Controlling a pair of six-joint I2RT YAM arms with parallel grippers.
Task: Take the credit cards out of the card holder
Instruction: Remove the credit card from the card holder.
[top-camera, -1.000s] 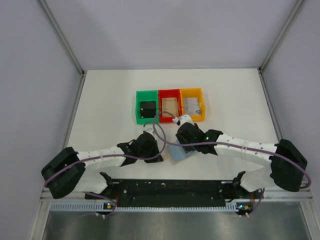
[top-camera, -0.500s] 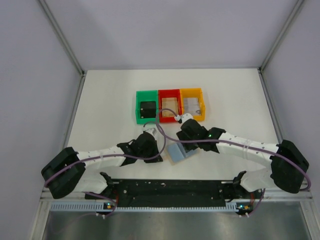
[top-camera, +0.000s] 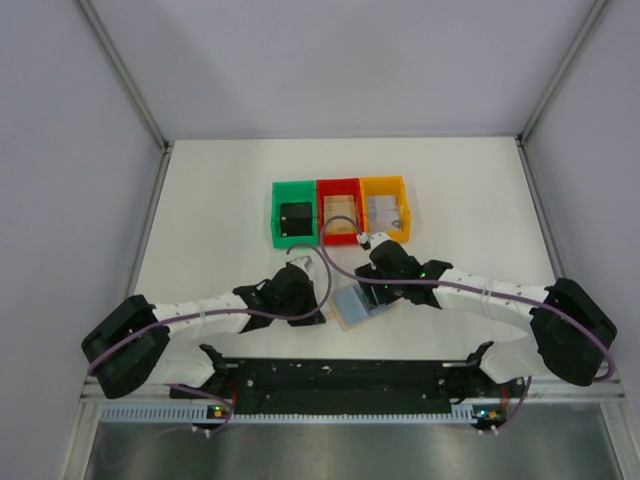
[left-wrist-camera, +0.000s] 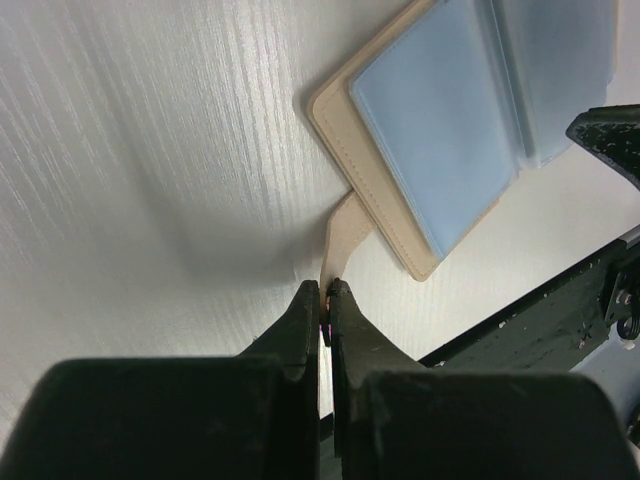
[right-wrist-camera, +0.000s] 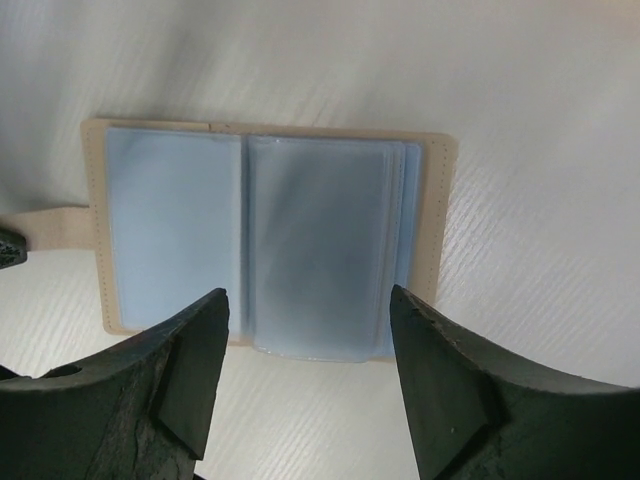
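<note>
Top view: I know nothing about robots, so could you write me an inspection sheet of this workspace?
Surface: white table.
Job's things: card holder lies open flat, blue panels up.
Clutter: green bin, red bin, orange bin in a row behind it.
Grippers: left pincer shut on the holder's tab; right pincer open above the holder.
Cables: purple cables run along both arms.
Surroundings: plain grey walls.

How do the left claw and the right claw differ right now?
The left claw is shut, pinching the tan strap of the card holder; the right claw is open and holds nothing. The left claw sits off the holder's edge, at the strap's end, while the right claw is poised over its light blue panels. Both are black and aimed at the same open holder.
</note>
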